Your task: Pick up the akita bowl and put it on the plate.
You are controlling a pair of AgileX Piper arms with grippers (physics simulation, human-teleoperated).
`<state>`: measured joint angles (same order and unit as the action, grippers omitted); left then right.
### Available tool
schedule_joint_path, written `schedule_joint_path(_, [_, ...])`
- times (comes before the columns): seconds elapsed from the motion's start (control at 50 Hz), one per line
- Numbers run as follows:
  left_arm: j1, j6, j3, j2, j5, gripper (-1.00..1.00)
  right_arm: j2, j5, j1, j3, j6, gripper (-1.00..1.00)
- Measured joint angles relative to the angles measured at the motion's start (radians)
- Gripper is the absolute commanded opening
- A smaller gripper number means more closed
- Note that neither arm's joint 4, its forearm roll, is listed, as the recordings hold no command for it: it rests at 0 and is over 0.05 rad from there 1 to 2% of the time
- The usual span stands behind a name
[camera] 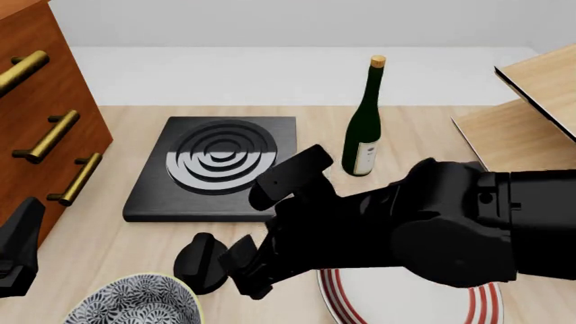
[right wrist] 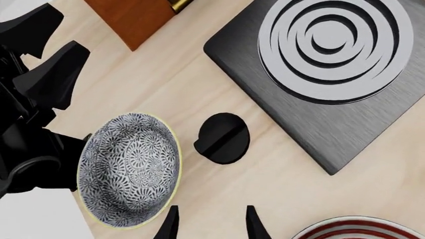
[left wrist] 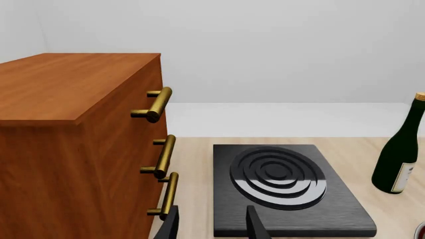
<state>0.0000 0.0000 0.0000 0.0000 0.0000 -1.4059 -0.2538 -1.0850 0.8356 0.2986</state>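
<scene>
Wood: the table [camera: 423, 128] is pale wood with a soft grain, and the tall cabinet [left wrist: 73, 129] on the far left is red-brown wood with long brass handles [left wrist: 159, 104].
Bowl: my bowl [right wrist: 129, 169] is deep and round, full of tiny dark blue and white flowers, with a pale yellow rim. It sits on the table at the near left edge, apart from the plate.
Plate: the plate [camera: 405, 304] is flat, white and round with red rings. It lies at the near edge, to the right of the bowl, partly under my right arm.
Stove: a black square slab [camera: 148, 192] with raised grey rings lies past the bowl.
Knob: a small black round knob [right wrist: 222, 137] lies on bare wood between bowl and stove.
Bottle: a dark green glass bottle [camera: 365, 121] stands upright just right of the stove.
Right gripper: my right gripper [right wrist: 209, 224] hangs over bare wood between bowl and plate, fingers spread, pinching nothing.
Left gripper: my left gripper [left wrist: 212, 226] is spread and empty too, pointing toward the stove.
Room: there is open wood around the bowl on the stove side; its other side is close to the table edge.
</scene>
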Motion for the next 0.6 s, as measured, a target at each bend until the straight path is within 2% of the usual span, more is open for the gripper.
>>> schedule_joint_path(0.6, [0.000,0.000,0.000,0.000,0.000,1.00,-0.182,0.138,-0.032,0.038,0.056,1.00])
